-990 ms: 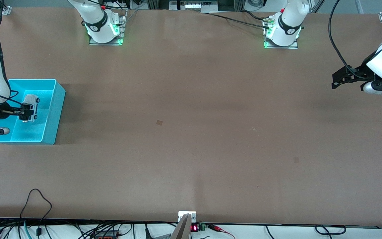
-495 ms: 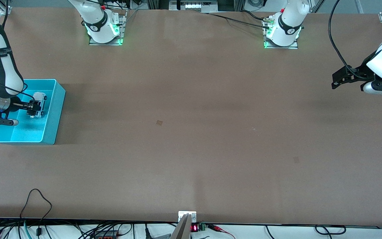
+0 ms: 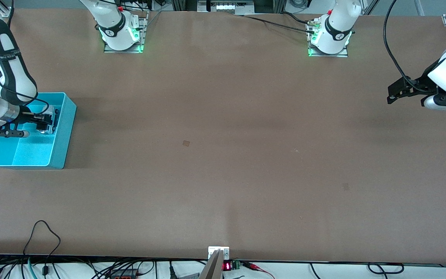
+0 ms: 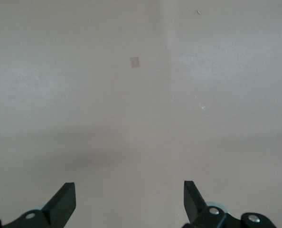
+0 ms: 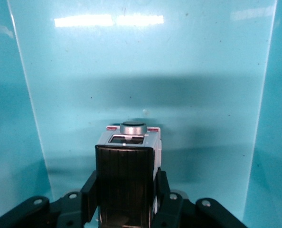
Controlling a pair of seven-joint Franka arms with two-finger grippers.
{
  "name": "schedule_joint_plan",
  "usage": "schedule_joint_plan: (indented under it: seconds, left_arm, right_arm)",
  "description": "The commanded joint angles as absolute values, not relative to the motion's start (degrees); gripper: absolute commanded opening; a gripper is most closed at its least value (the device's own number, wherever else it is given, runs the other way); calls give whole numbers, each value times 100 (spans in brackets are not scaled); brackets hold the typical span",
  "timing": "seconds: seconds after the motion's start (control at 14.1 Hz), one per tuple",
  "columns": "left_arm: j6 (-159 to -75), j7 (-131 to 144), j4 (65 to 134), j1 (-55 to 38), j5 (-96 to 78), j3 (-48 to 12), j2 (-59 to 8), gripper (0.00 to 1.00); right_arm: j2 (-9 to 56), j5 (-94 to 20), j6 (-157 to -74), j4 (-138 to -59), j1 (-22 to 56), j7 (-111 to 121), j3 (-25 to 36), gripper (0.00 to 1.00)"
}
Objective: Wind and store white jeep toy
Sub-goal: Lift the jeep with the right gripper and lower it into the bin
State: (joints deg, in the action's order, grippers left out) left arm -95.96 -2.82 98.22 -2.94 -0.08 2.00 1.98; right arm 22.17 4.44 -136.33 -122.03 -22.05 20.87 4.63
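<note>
The white jeep toy point(image 3: 51, 120) is inside the turquoise bin point(image 3: 63, 133) at the right arm's end of the table, held low near the bin's floor. My right gripper point(image 3: 47, 123) is shut on it. In the right wrist view the jeep point(image 5: 129, 164) shows its black roof panel between the two fingers point(image 5: 88, 192), with the bin's floor point(image 5: 141, 61) close under it. My left gripper point(image 3: 392, 94) waits open and empty above the table at the left arm's end; in the left wrist view its fingers point(image 4: 62, 202) stand wide apart over bare table.
The bin's walls point(image 5: 267, 118) rise close on both sides of the jeep. The brown table point(image 3: 223, 155) stretches between the arms. Cables point(image 3: 45, 236) lie along the table's edge nearest the front camera.
My right gripper has carried the jeep lower into the bin and toward the bin's wall that faces the table's middle. The left arm has not moved.
</note>
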Motion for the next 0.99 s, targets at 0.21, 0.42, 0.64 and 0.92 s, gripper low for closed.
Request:
schedule_joint_plan:
  seconds: [0.21,0.42,0.64,0.92]
  left_arm:
    - [-9483,-290,9729,-237,-70,149,202,100]
    - [-9483,-290,9729,-246,-70,141,202,100]
    - [-9483,-290,9729,-246,-70,149,202,100]
    - [-9483,-290,9729,-246,-70,149,202,100]
  right_arm:
    - [2153,448,-13702,-12165,-2294,2442,413,45]
    - [2136,457,-13255,-11902,-2329,2828,413,70]
    - [2153,457,-13034,-11708,-2303,2927,413,90]
    - [2057,457,-12554,-11296,-2241,2857,387,100]
